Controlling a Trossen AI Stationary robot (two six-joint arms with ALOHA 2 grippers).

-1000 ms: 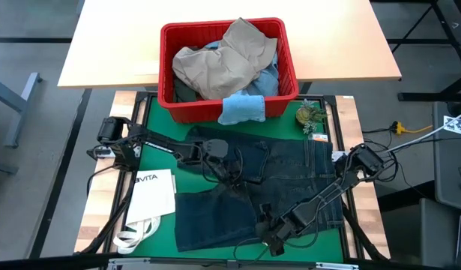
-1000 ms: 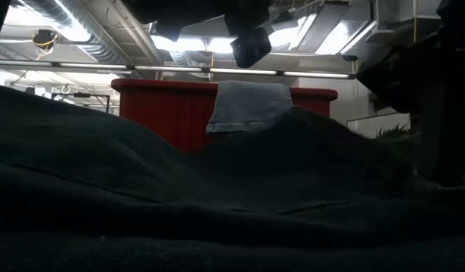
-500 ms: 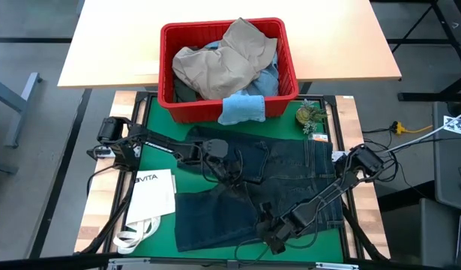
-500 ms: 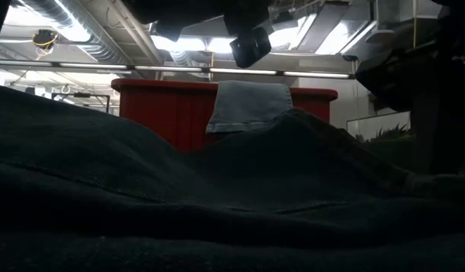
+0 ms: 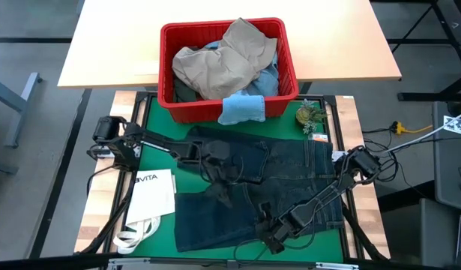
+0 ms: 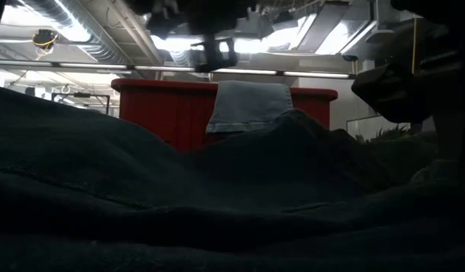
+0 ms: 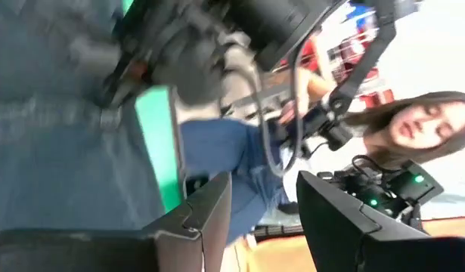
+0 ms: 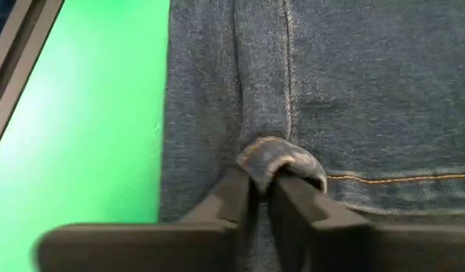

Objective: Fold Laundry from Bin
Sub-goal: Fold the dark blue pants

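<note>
A: What has moved?

B: The right pincer [image 8: 264,198] was apart a second ago. Now it is clamped on a fold of the dark jeans [image 5: 290,169]. The left pincer [image 5: 224,191] has slid a bit along them.

A: Where do the jeans lie?

B: Spread flat on the green surface [image 5: 151,124]. The red bin [image 5: 227,101] stands behind, with the tan trousers [image 5: 223,60] piled in it.

A: And the room?

B: Bright lights on the ceiling. A person [image 7: 413,128] shows in the left wrist view.

A: The left pincer?

B: Its fingers [image 7: 209,215] are apart, holding nothing.
</note>
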